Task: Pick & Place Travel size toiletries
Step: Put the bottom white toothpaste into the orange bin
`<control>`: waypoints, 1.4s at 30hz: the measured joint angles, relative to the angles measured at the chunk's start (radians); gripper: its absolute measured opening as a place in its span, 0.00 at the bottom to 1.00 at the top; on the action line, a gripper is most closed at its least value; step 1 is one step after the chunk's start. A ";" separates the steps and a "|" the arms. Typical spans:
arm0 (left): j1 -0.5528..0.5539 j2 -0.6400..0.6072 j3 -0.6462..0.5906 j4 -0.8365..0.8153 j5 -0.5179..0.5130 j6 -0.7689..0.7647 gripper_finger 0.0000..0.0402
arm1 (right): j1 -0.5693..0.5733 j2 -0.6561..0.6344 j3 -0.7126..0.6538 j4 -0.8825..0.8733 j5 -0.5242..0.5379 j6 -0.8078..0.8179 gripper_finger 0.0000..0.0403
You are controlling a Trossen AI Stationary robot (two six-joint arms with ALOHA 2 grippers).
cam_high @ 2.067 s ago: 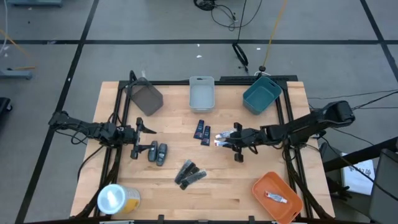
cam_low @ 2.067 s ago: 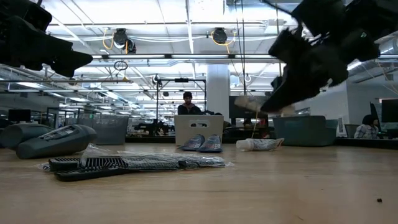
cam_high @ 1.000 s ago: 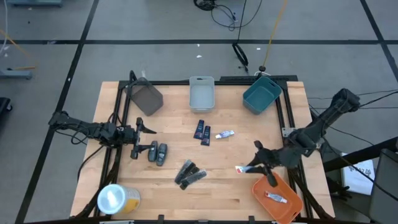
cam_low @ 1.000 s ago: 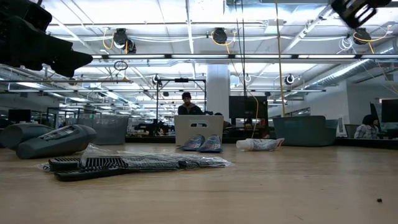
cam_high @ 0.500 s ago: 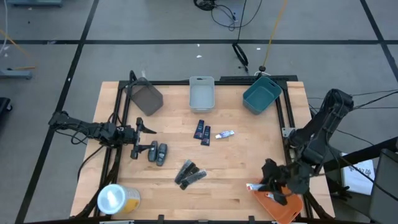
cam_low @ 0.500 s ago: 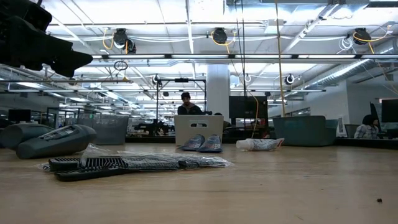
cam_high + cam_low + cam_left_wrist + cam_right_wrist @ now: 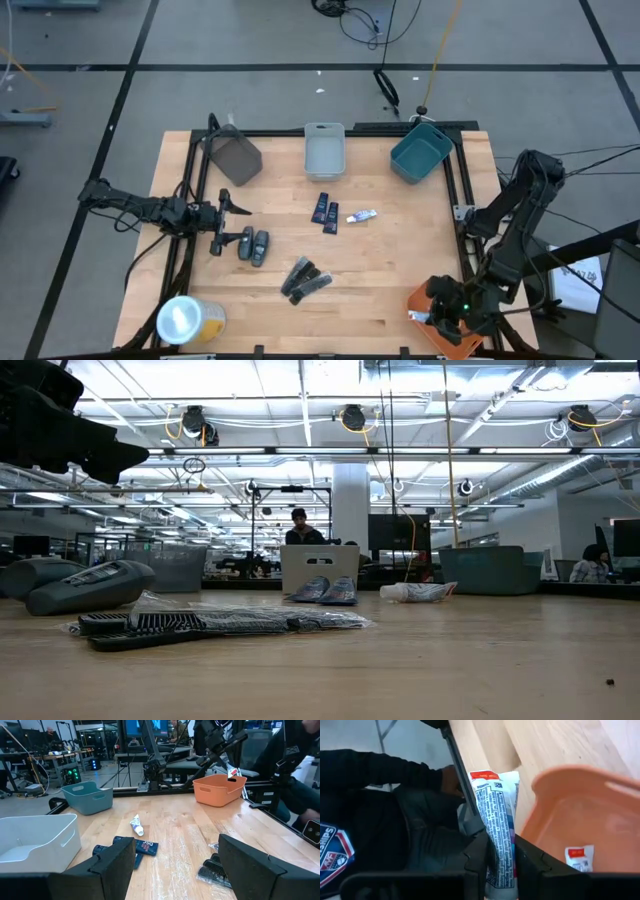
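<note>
Right gripper [image 7: 428, 317] has swung from mid-table to lower right, now over orange bin [image 7: 448, 342] w/ white tube [image 7: 496, 825] pinched narrow, so drop looks imminent; left gripper [image 7: 224, 222] wide, idle at mid-left.

A: Right tool [image 7: 499, 857]?
B: Two dark fingers [image 7: 476, 857] pinching a white tube [image 7: 496, 820] with a red end and small print.
A: Below it?
B: Orange bin [image 7: 570, 815], another white tube [image 7: 580, 857] lying inside. Wooden surface [image 7: 555, 742] beyond, with a dark-sleeved person [image 7: 375, 810] at its edge.
</note>
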 joint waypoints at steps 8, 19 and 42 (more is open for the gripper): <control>0.000 0.000 0.000 0.000 0.000 0.000 0.70 | 0.039 0.014 0.000 0.001 0.006 0.106 0.14; 0.000 0.000 0.000 0.000 0.000 0.000 0.70 | 0.038 0.075 0.000 -0.103 0.000 0.145 0.14; 0.000 0.000 0.000 0.000 0.000 0.000 0.70 | 0.037 0.170 -0.078 -0.255 -0.172 0.259 0.14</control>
